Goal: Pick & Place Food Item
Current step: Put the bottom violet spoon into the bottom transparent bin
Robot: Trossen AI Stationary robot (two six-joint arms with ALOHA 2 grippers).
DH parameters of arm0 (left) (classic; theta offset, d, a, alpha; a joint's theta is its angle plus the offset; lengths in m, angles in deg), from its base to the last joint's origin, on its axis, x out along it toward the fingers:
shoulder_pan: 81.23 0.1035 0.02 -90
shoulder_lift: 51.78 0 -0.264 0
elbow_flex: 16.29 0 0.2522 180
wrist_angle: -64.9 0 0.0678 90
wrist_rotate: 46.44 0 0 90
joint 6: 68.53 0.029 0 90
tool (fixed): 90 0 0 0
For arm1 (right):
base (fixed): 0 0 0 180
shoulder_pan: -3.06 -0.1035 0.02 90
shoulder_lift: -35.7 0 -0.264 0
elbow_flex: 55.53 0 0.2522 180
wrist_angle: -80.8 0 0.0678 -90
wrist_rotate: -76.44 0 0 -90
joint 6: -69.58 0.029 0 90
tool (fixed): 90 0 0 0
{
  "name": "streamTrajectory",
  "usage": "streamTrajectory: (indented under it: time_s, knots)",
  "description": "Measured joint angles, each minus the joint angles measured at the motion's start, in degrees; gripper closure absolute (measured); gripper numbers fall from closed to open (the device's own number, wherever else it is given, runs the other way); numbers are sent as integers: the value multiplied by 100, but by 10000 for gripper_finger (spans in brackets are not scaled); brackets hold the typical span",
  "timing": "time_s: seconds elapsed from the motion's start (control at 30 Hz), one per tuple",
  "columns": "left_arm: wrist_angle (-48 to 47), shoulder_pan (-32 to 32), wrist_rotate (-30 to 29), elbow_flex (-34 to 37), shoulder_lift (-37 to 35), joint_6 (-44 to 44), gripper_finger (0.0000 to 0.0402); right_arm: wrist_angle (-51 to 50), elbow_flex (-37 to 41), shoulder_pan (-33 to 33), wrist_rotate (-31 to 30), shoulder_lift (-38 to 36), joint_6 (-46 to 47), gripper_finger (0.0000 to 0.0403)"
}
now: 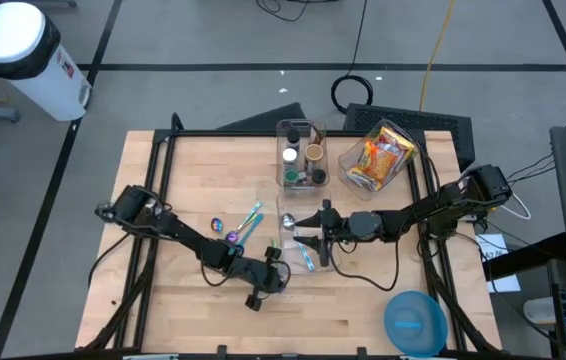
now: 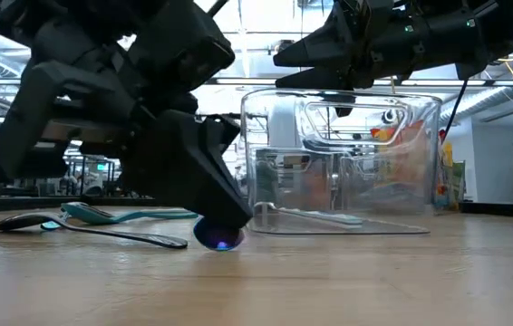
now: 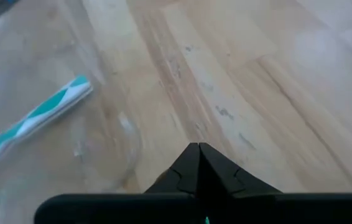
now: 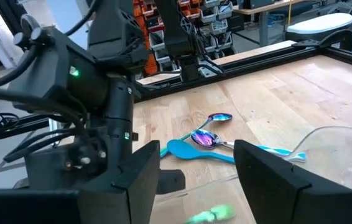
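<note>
Down on the table (image 1: pixel 193 320), the left gripper works beside a clear tub (image 1: pixel 291 232).

Its fingers pressed shut on nothing, the left gripper (image 3: pixel 198 150) hangs low over the bare wood at the near side of the tub, with a teal-and-white utensil handle (image 3: pixel 36 118) lying close in front of it. The right gripper (image 1: pixel 315 236) sits above the tub with its fingers (image 4: pixel 274 176) apart, empty. Left of the tub lie a light blue spoon (image 4: pixel 191 150) and shiny rainbow spoons (image 4: pixel 208 139), touching one another. The food, a bright snack packet (image 1: pixel 379 157), rests in another clear tub (image 1: pixel 348 160) at the far right of the table, well away from both grippers. A blue bowl (image 1: pixel 415 321) stands at the near right corner.
</note>
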Motion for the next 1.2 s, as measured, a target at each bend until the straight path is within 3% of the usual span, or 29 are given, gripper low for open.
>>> streamTrajectory:
  time_s: [0.4,0.63,0.73,0.8,1.0,1.2]
  knots:
    - [-1743,-181,-99,5,-478,-769,386,-26,0,-2,142,0,1,206]
    - [-3140,-482,-1453,50,-1267,-912,389,-29,0,0,142,0,1,206]
    - [-3141,-548,-2017,22,-1658,-916,382,-26,0,-1,142,0,1,206]
    - [-3179,-577,-2070,24,-1846,-989,383,-22,0,-2,144,0,1,206]
    - [-3280,-509,-2088,20,-2020,-2762,361,-29,0,-1,142,0,25,206]
    - [-4143,-190,-1953,22,-1889,-5247,266,-27,0,-2,142,0,52,206]
